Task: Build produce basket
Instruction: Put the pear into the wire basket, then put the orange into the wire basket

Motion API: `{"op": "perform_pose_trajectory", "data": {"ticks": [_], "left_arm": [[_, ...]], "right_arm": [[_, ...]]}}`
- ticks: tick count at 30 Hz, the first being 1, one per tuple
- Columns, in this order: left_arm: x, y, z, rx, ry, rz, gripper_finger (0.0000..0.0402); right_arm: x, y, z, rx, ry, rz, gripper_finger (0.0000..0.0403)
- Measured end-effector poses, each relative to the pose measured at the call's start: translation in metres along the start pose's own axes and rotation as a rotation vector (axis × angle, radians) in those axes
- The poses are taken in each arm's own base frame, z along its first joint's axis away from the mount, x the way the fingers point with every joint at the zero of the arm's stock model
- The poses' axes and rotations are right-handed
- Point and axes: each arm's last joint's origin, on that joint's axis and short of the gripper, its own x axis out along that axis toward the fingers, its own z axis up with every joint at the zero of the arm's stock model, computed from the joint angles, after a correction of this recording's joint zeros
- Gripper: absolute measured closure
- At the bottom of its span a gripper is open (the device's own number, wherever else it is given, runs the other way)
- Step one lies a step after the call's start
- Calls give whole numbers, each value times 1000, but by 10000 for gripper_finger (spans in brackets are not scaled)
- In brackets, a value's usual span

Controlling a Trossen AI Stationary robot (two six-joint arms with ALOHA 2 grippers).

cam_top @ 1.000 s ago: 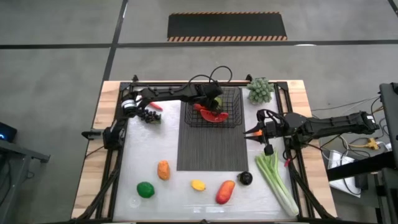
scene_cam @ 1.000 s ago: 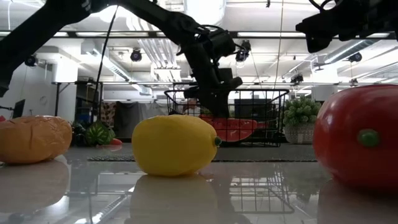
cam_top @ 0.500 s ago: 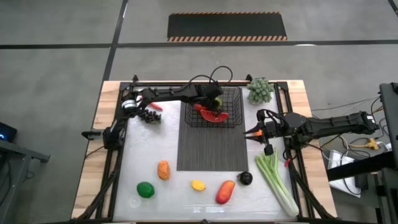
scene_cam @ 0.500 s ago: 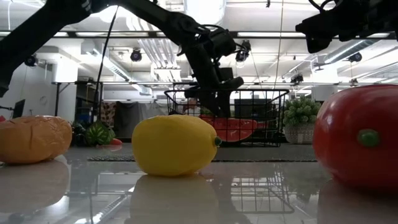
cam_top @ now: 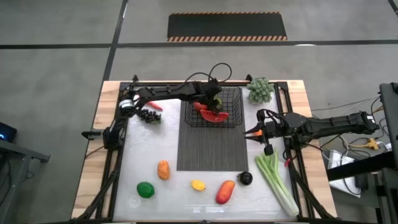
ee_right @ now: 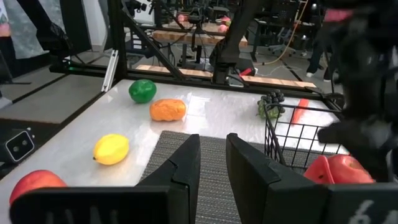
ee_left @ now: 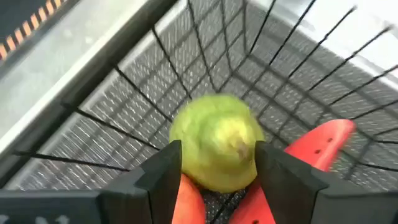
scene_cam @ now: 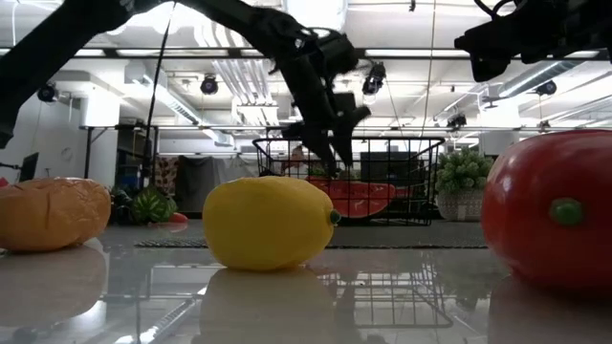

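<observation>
1. The left gripper (ee_left: 217, 162) hangs inside the basket (cam_top: 214, 107), at its back left part. Its fingers stand apart on either side of a green apple (ee_left: 216, 149); whether they press it or have just let go cannot be told.
2. Beside the apple lies a red watermelon slice (cam_top: 213, 114), on the basket floor.
3. Risk: if the gripper lifts while a finger is touching, the apple could roll against the slice or be dragged up against the wire wall.
4. Risk: a finger catching the mesh could shift the basket on the ribbed mat (cam_top: 210, 144).
5. The right gripper (ee_right: 211, 163), fingers slightly parted and empty, waits beside the mat's right edge, near the celery (cam_top: 277, 182).
</observation>
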Motion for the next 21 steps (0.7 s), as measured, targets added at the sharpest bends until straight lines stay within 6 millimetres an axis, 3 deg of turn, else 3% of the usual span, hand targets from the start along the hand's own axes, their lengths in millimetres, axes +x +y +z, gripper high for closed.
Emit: {"op": "perform_pose_trajectory", "data": {"ticks": [6, 10, 16, 21], "left_arm": [[-38, 4, 10, 21, -51, -17, 217], [-74, 2, 13, 51, -91, -40, 217], [-125, -32, 0, 216, -190, -136, 217], [-149, -63, -28, 327, -263, -227, 217]], "right_arm": [[0, 0, 0, 4, 0, 0, 337], [0, 0, 0, 23, 1, -1, 337], [1, 0, -2, 80, 19, -1, 337], [6, 0, -6, 144, 51, -1, 337]]}}
